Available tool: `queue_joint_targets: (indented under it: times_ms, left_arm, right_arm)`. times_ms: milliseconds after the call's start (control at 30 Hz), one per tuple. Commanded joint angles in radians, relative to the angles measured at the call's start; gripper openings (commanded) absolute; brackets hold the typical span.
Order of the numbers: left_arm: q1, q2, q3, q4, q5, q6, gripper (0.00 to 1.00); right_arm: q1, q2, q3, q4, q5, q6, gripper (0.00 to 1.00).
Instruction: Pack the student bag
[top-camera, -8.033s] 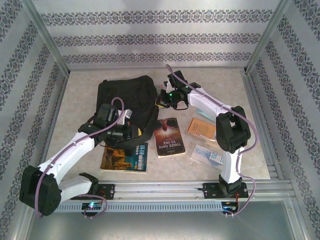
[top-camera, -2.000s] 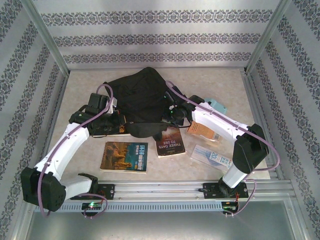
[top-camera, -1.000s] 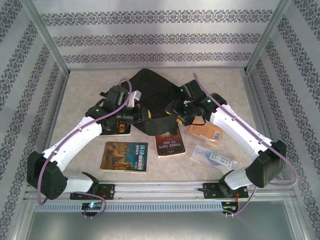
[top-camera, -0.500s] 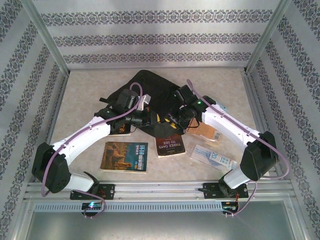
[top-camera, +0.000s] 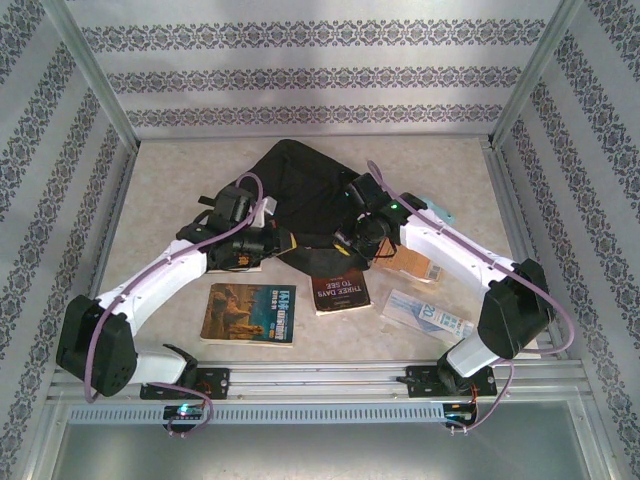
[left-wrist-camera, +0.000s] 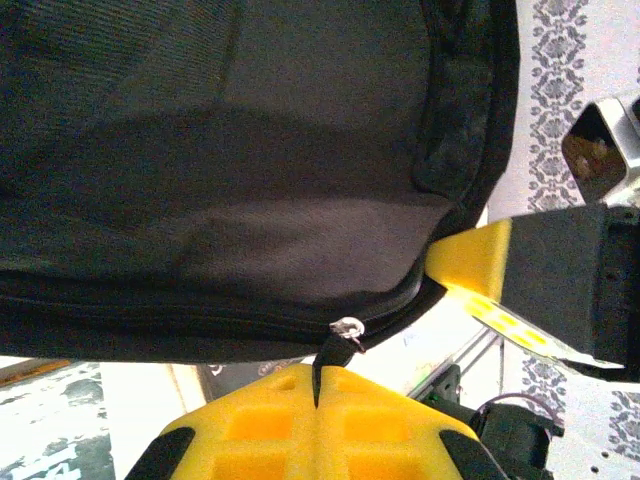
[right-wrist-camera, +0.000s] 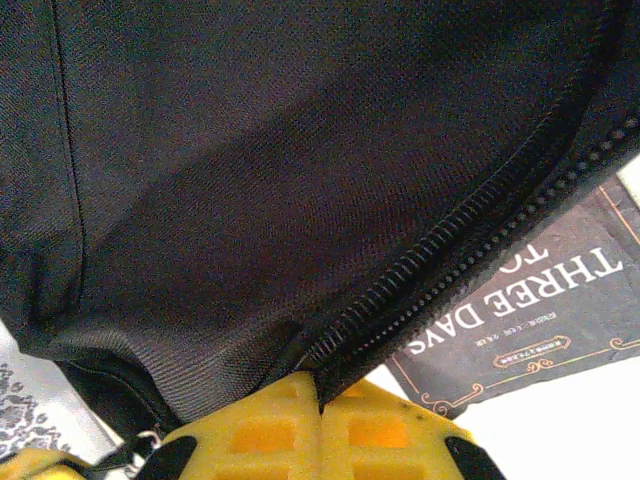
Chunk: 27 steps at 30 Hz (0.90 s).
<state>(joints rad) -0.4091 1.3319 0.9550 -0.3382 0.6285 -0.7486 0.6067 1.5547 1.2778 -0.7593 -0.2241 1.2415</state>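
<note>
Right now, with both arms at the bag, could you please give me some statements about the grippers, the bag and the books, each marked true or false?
1. The left gripper and the right gripper are both shut on parts of the student bag. True.
2. The "Three Days to See" book is inside the bag. False: it lies on the table, outside the bag, at its near edge.
3. The left gripper pinches the black pull tab of a zip. True.
4. The yellow-covered book lies beyond the bag, at the far wall. False: it lies on the near side, between the bag and the arm bases.
</note>
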Motion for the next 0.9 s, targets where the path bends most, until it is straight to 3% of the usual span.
queue_joint_targets:
  times_ms: [0, 300, 567, 700, 867]
  left_arm:
    - [0.053, -0.043, -0.006, -0.041, 0.000, 0.036, 0.00]
    - [0.206, -0.093, -0.043, -0.103, -0.040, 0.060, 0.00]
    - [0.280, -0.119, -0.055, -0.126, -0.189, 0.077, 0.00]
    - [0.283, -0.121, -0.031, -0.107, -0.215, 0.085, 0.00]
    - [0.282, -0.177, -0.022, -0.073, -0.238, 0.066, 0.00]
  right_arm:
    - [-0.007, 0.015, -0.015, -0.083, 0.099, -0.049, 0.00]
    - [-0.013, 0.018, -0.021, -0.087, 0.126, -0.092, 0.00]
    - [-0.011, 0.031, -0.012, -0.074, 0.124, -0.144, 0.00]
    - [0.000, 0.043, -0.002, -0.009, 0.054, -0.214, 0.01]
    - [0.035, 0.064, 0.080, 0.011, 0.039, -0.305, 0.15]
